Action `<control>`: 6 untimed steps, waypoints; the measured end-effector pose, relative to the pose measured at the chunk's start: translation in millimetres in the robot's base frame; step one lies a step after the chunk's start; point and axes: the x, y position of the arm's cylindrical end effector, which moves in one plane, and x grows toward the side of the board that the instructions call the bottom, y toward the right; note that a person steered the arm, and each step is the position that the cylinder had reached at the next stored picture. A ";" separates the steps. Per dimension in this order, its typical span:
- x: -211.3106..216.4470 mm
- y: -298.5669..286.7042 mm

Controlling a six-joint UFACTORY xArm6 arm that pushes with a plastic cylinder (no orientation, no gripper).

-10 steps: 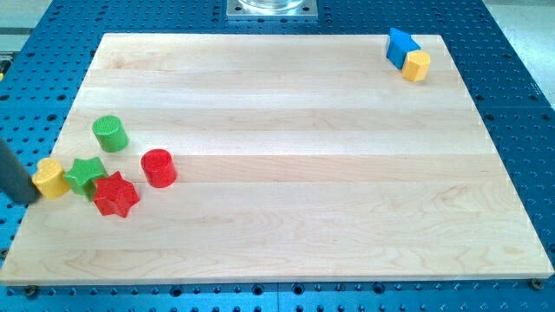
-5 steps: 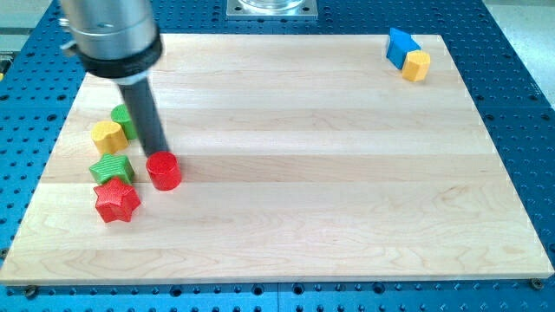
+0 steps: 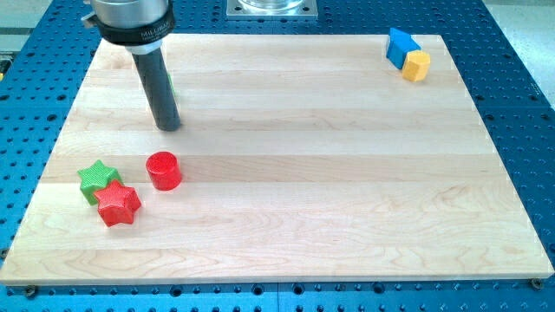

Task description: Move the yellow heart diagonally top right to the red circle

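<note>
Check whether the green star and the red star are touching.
Touching. The camera view shows the green star pressed against the red star, with no board visible between their edges.

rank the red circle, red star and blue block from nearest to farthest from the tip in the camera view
From my tip:
1. Red circle, just below it in the view.
2. Red star, lower left, touching the green star.
3. Blue block, far off at the view's top right, touching a yellow block.

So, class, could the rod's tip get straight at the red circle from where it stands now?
Probably yes: my tip stands just toward the view's top of the red circle, nothing between them; the green star and red star lie off to the view's left.
</note>
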 end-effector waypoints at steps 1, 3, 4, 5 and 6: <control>12.9 -27.3; -46.3 101.3; -46.6 56.6; -49.7 7.3; -72.1 -14.5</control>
